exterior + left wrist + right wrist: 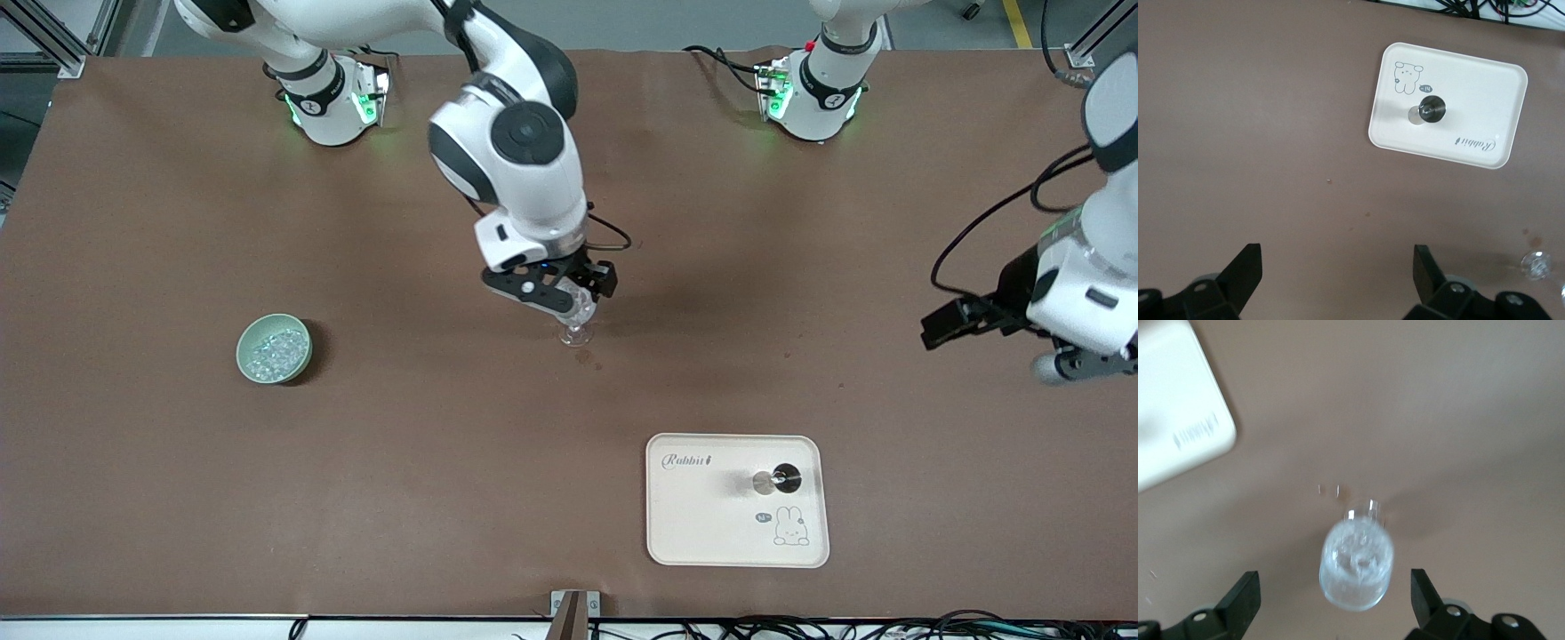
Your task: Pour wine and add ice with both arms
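Observation:
A clear stemmed wine glass (pixel 578 325) stands in the middle of the table. My right gripper (pixel 573 302) is open above it, the fingers apart from the glass on both sides. In the right wrist view the glass (pixel 1357 567) sits between the fingers (pixel 1245 597), with something clear and glinting inside its bowl. The ice (pixel 276 351) fills a green bowl (pixel 254 331) toward the right arm's end. A small metal piece with a round top stands on a cream tray (pixel 711 524). My left gripper (pixel 1062 366) waits open and empty in the air over the left arm's end (pixel 1338 267).
The left wrist view shows the tray (pixel 1471 87), the small metal piece and part of the glass (pixel 1536 265). A corner of the tray (pixel 1171 400) shows in the right wrist view. A small damp spot (pixel 584 357) lies beside the glass, nearer the front camera.

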Tool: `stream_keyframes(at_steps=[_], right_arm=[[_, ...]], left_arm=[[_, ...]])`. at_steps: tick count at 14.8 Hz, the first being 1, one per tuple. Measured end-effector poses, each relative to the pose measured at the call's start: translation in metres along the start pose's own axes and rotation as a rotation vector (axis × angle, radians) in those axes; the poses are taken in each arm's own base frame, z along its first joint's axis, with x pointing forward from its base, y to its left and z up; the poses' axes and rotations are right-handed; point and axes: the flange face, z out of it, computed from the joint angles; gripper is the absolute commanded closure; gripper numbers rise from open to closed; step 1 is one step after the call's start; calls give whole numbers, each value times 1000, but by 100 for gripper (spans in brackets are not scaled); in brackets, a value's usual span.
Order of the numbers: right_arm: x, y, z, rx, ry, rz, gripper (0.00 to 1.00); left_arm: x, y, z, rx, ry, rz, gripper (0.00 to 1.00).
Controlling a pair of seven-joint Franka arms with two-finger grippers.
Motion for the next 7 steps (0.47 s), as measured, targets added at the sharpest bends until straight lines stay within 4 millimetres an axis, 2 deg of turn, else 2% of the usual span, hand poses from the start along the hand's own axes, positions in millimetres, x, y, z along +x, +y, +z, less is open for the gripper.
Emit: stream_keyframes(at_steps=[2, 4, 5, 7], right_arm=[[39, 34, -62, -9, 83, 30, 0], [78, 84, -115, -62, 114, 42, 0], [94, 110, -134, -98, 114, 43, 0], [120, 155, -164, -146, 115, 57, 0]], left_arm=[[-20, -8, -17, 13, -4, 43, 0], [-42, -26, -27, 0, -25, 72, 0], [-53, -34, -31, 2, -33, 80, 0], [-75, -40, -35, 11, -41, 89, 0]])
